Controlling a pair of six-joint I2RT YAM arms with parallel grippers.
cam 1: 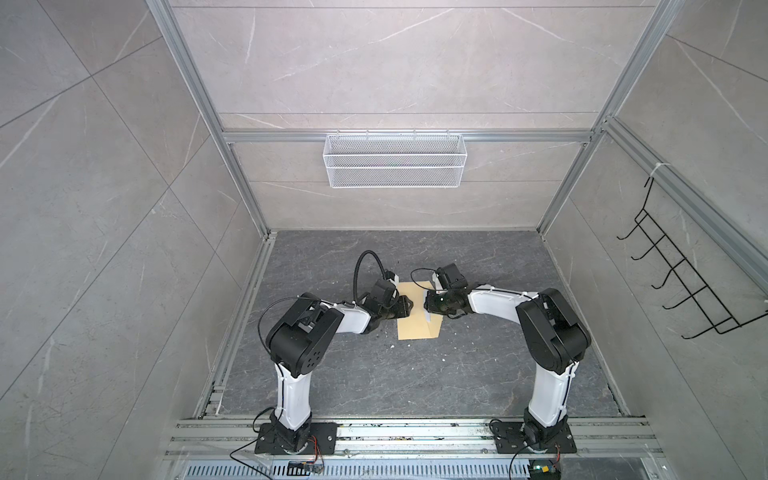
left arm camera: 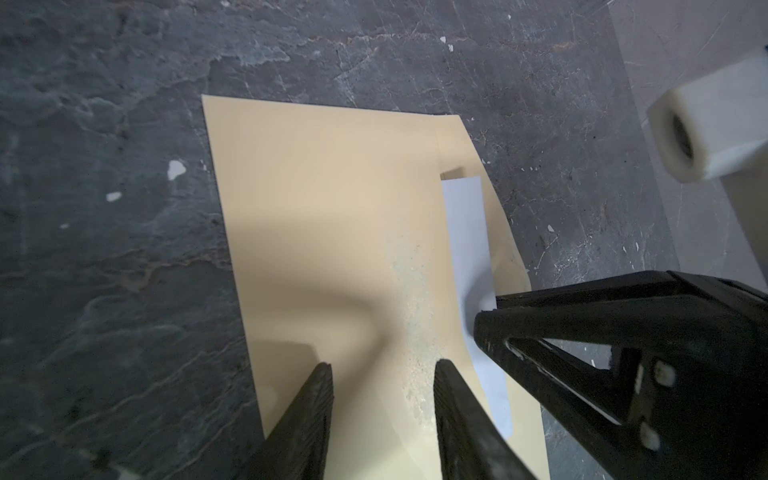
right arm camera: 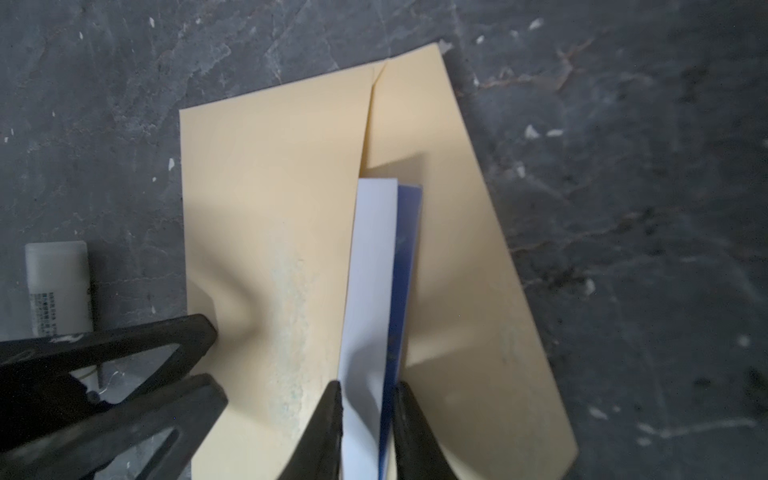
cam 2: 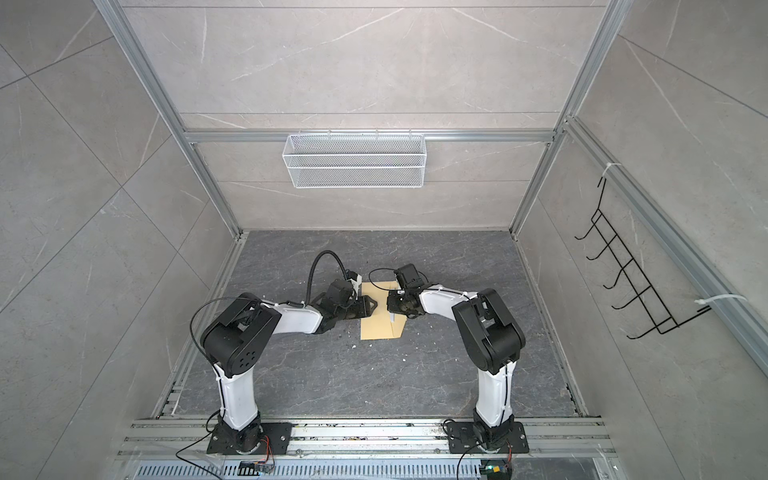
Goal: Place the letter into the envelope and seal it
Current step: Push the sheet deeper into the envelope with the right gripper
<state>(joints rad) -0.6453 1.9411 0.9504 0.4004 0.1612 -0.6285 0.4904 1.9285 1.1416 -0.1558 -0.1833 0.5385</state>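
The tan envelope (cam 1: pixel 415 330) (cam 2: pixel 380 330) lies flat mid-table, its flap (right arm camera: pixel 461 249) folded open to one side. The letter (right arm camera: pixel 374 270) (left arm camera: pixel 465 232), folded white with a blue edge, stands partly inside the envelope's mouth. My right gripper (right arm camera: pixel 368 384) (cam 1: pixel 426 307) is shut on the letter's protruding edge, one finger on each side. My left gripper (left arm camera: pixel 382 365) (right arm camera: pixel 214 361) (cam 1: pixel 409 309) is open, its fingertips down on the envelope's body (left arm camera: pixel 332 208) with nothing between them. The two grippers face each other across the envelope.
A white labelled part of my arm shows just behind my left gripper's fingers. A white wire basket (cam 1: pixel 395 162) hangs on the back wall and a black hook rack (cam 1: pixel 685 282) on the right wall. Small white specks dot the dark tabletop.
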